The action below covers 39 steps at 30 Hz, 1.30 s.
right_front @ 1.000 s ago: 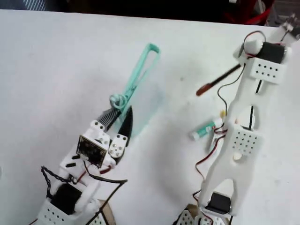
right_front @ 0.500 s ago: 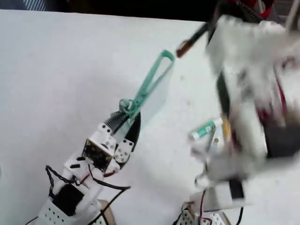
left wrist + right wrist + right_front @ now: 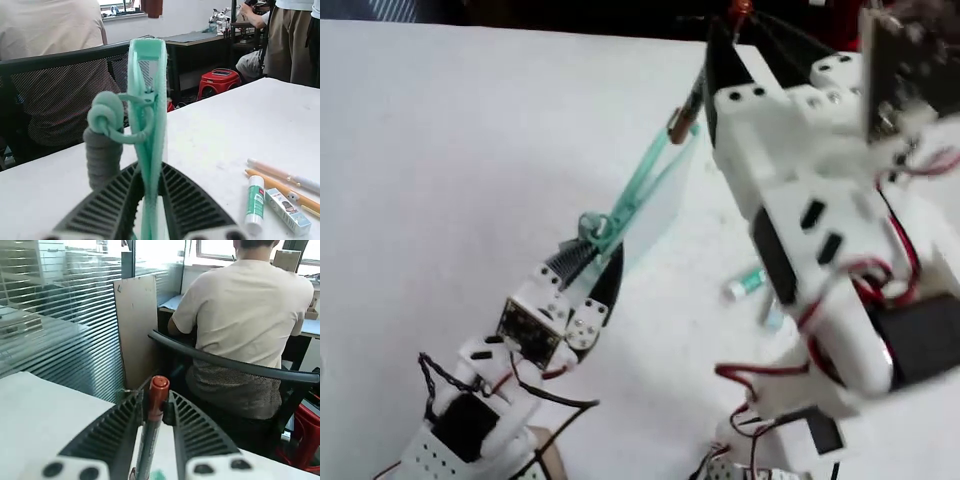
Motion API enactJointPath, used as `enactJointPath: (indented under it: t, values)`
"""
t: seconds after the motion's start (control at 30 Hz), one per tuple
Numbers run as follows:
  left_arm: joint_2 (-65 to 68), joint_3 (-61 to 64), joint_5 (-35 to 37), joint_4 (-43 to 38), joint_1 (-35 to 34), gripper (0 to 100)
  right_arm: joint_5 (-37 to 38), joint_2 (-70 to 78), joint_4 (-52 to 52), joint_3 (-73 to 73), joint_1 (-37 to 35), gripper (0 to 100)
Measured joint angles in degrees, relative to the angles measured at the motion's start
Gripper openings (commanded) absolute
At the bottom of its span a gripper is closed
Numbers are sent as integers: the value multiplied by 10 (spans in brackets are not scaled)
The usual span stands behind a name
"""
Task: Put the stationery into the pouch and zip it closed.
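**White table, pouch held on edge, pen at its far end**

White tabletop [image 3: 440, 120] spreads under both arms. On the left, the left gripper [image 3: 592, 252] is clamped on the near end of the pouch [image 3: 655, 195], its ribbed jaws nearly together on the teal zipper edge beside the knotted pull. The pouch stands on edge, with its long axis running from that grip diagonally away toward the far right.

Further right, the pen [image 3: 685, 118] hangs in the right gripper [image 3: 712, 85], whose jaws are squeezed onto its barrel. The pen slants down from the far edge, and its brown end points at the pouch's far tip, almost touching it.

To the right, a glue stick [image 3: 745, 283] lies on the table, well apart from the pouch.

The mouth looks like a narrow slit, and I cannot tell how far it gapes. The pen's end could miss the slit and push on the thin wall. That would fold the pouch or twist it in the left jaws, since only one end is pinched. A slanted entry could also snag on the zipper.
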Motion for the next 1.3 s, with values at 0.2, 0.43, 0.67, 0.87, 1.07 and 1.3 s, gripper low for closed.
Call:
enactJointPath:
  t: [0.2, 0.43, 0.67, 0.87, 1.07, 1.3]
  values:
    - [0, 0, 0, 0, 0, 21, 0, 50, 6, 10, 2, 18]
    - [0, 0, 0, 0, 0, 21, 0, 98, 6, 10, 4, 18]
    - [0, 0, 0, 0, 0, 65, 0, 113, 21, 34, 4, 18]
    - [0, -10, 40, 4, -41, 120, 0, 101, 23, 179, 24, 18]
    - [8, -14, 84, 5, -73, 122, 0, 36, 22, 313, 3, 18]
    - [9, -14, 89, 5, -76, 122, 0, 15, -48, 452, -20, 18]
